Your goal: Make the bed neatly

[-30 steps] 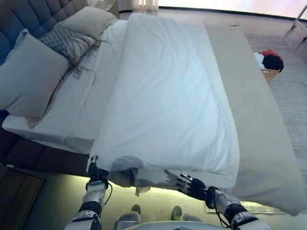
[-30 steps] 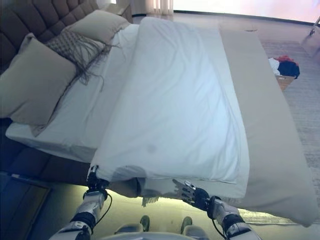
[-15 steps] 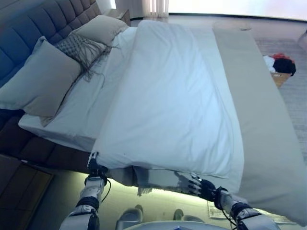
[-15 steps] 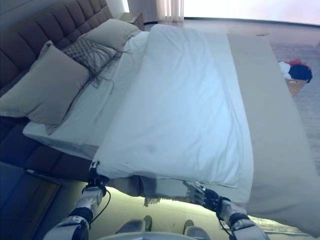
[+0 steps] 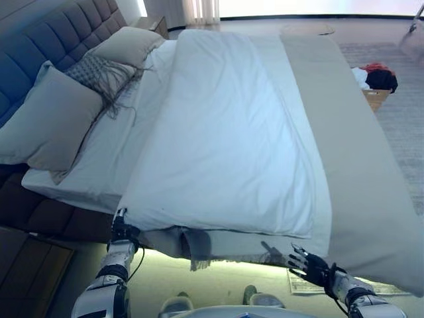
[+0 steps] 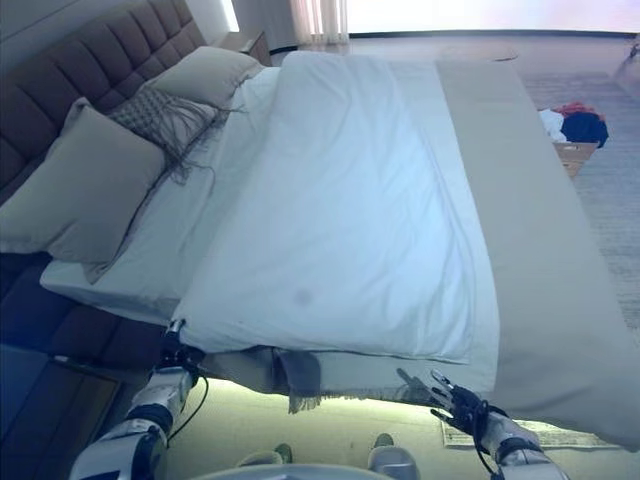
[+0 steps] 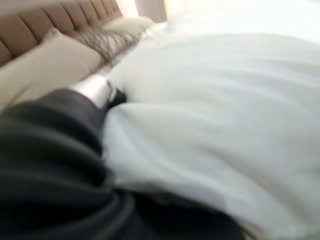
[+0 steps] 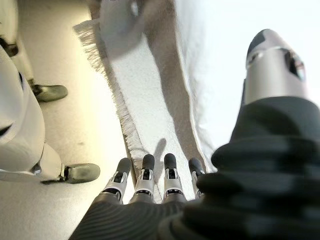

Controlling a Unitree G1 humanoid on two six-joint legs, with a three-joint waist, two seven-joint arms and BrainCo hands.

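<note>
A white duvet (image 5: 225,132) lies lengthwise over the bed, its near edge hanging over the side closest to me. My left hand (image 5: 121,232) is at the duvet's near left corner; in the left wrist view its thumb (image 7: 96,90) presses into the white cloth and the fingers are buried in the fold. My right hand (image 5: 309,262) hovers open, fingers spread, just below the duvet's near edge, touching nothing. In the right wrist view its straight fingers (image 8: 145,172) point at a grey fringed cloth (image 8: 142,115) hanging under the duvet.
A beige bed runner (image 5: 351,152) covers the foot end on the right. Two beige pillows (image 5: 46,119) (image 5: 126,43) and a fringed grey cushion (image 5: 99,71) lean by the tufted headboard (image 5: 59,33). A basket of clothes (image 5: 376,79) stands on the floor beyond the bed.
My right hand has come away from the duvet's near edge and moved right and lower, fingers spread. The left hand stays at the corner. The camera has shifted.
</note>
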